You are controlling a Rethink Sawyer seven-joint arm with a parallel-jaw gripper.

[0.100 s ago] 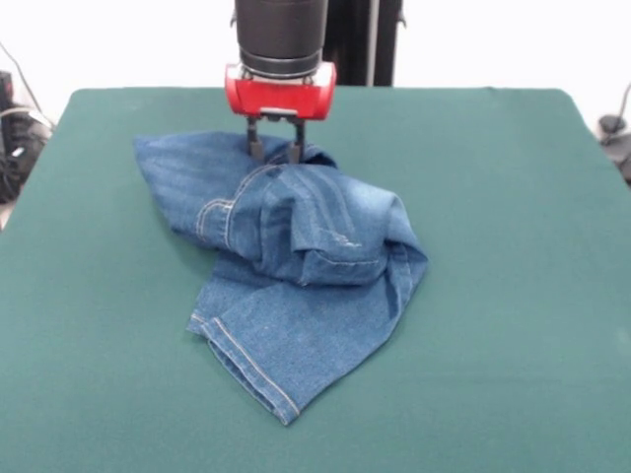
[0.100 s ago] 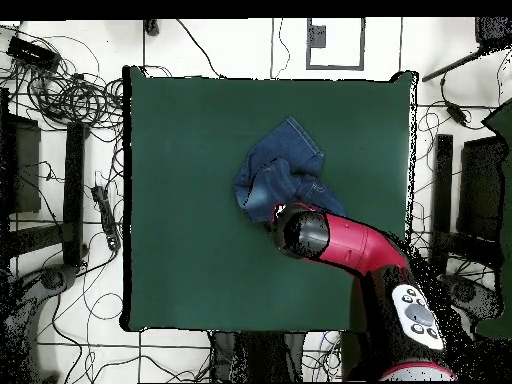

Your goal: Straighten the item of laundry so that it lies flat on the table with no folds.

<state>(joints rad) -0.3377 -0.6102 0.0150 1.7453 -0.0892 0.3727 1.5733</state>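
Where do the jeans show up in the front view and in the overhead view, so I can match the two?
Front view: the jeans lie crumpled left of centre on the table, their far edge under the tool.
Overhead view: the jeans sit right of centre, just above the red arm.
Shared landmark: the red arm meets the jeans' robot-side edge in both.

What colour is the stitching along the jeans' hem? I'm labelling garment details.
Pale, whitish stitching on the jeans, running along the hem; it shows best in the front view.
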